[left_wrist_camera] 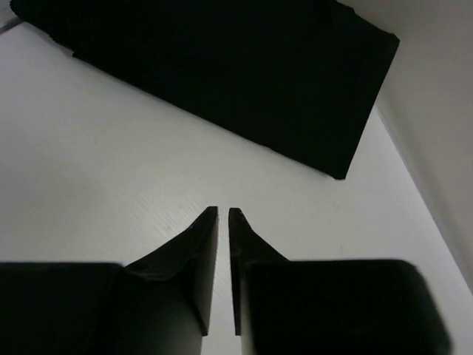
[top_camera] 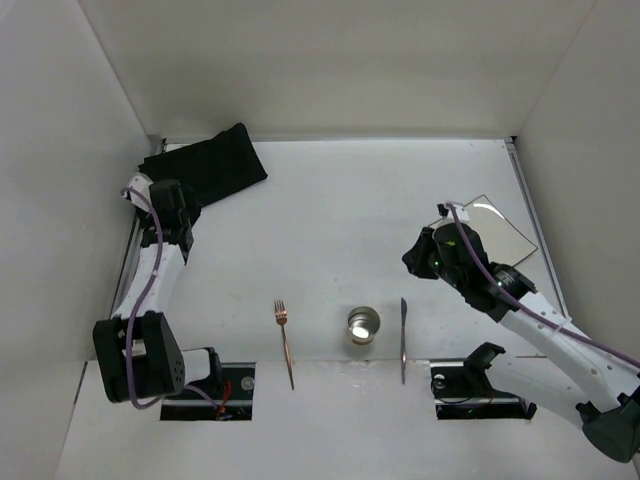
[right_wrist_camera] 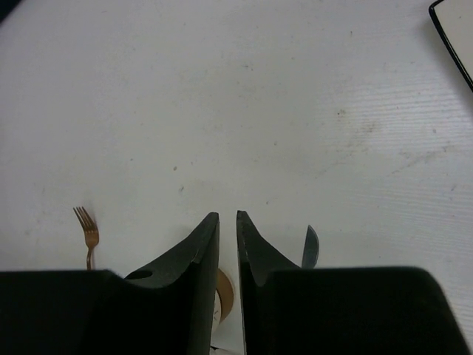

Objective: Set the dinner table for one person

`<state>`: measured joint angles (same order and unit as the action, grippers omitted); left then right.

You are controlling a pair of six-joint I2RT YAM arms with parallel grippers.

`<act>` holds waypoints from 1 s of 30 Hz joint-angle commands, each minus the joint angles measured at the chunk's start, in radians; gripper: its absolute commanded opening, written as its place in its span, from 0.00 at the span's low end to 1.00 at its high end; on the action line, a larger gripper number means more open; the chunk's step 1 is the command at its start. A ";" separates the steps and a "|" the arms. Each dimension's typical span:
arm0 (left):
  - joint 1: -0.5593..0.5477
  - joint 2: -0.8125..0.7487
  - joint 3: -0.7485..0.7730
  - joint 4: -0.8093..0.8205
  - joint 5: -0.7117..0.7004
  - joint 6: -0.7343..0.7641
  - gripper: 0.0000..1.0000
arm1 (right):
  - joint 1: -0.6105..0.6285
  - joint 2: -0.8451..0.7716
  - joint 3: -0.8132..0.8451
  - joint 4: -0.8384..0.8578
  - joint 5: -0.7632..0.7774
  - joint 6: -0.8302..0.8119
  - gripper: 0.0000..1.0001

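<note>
The dinner table [top_camera: 340, 215] is a matte white top. A black placemat [top_camera: 205, 168] lies at its back left corner, and the left wrist view shows this placemat [left_wrist_camera: 222, 74] ahead of the fingers. My left gripper [top_camera: 175, 200] hovers just in front of it, jaws nearly together with nothing between them [left_wrist_camera: 223, 212]. A square white plate [top_camera: 495, 235] sits at the right. My right gripper [top_camera: 415, 258] hangs left of the plate, shut and empty [right_wrist_camera: 228, 216]. A copper fork [top_camera: 285, 340], a metal cup [top_camera: 363, 325] and a knife [top_camera: 403, 340] lie near the front edge.
White walls close in the table on three sides, with metal rails [top_camera: 530, 215] along the side edges. In the right wrist view the fork [right_wrist_camera: 89, 233], the knife tip [right_wrist_camera: 310, 248] and the plate corner [right_wrist_camera: 454, 37] show around the fingers.
</note>
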<state>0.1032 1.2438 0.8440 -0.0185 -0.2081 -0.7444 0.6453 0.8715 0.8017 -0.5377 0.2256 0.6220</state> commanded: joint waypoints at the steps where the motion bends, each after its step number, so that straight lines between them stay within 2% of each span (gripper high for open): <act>1: 0.065 0.112 0.039 0.141 0.087 -0.072 0.14 | 0.020 -0.023 -0.007 0.041 -0.008 0.008 0.28; 5: 0.124 0.253 0.131 0.134 0.010 -0.121 0.32 | 0.020 -0.038 -0.032 0.051 -0.020 0.010 0.52; 7: 0.146 0.337 0.193 0.121 0.006 -0.122 0.36 | 0.020 -0.040 -0.035 0.048 -0.034 0.005 0.58; 11: 0.195 0.515 0.309 0.077 0.012 -0.144 0.43 | 0.020 -0.029 -0.032 0.035 -0.052 -0.001 0.65; 16: 0.223 0.658 0.409 0.045 0.019 -0.165 0.43 | 0.020 -0.003 -0.015 0.018 -0.055 0.002 0.68; 20: 0.223 0.739 0.464 0.025 0.019 -0.176 0.37 | 0.020 0.015 0.005 0.007 -0.057 0.008 0.69; 22: 0.224 0.772 0.484 0.025 0.019 -0.190 0.31 | 0.020 0.018 0.011 0.005 -0.057 0.008 0.69; 26: 0.223 0.838 0.535 0.025 0.067 -0.210 0.10 | 0.020 0.023 0.019 -0.010 -0.054 0.005 0.69; 30: 0.156 0.818 0.469 0.064 0.133 -0.230 0.01 | -0.003 0.020 0.017 -0.005 -0.048 -0.001 0.69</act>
<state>0.3218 2.0663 1.3544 0.0566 -0.1623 -0.9424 0.6540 0.8928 0.7715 -0.5468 0.1783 0.6254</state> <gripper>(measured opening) 0.025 0.689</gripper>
